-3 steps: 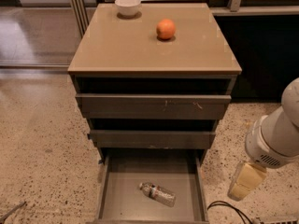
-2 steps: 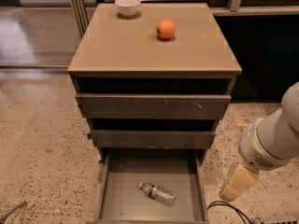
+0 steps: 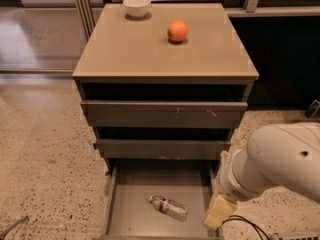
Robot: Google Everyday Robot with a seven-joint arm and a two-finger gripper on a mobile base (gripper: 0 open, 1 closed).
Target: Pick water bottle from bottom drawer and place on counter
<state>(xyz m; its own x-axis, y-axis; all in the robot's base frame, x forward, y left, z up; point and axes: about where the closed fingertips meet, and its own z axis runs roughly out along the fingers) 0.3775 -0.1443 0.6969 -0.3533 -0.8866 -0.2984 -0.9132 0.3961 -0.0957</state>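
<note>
Grey-brown and pulled open, the bottom drawer (image 3: 129, 220) holds one thing: the clear plastic water bottle (image 3: 168, 208), lying on its side on the flat grey floor. At the bottle's 3 o'clock, the pale yellow tool (image 3: 219, 213) hangs by the drawer's right wall, apart from the bottle; it is fully open. On the glossy tan counter (image 3: 150, 54) sit a round orange (image 3: 177, 31) and, at 11 o'clock, a white bowl (image 3: 137, 6).

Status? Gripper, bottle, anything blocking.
Gripper at right wall of bottom drawer, apart from water bottle. Bottle lying flat on drawer floor. Nothing over it; orange, bowl on counter.
</note>
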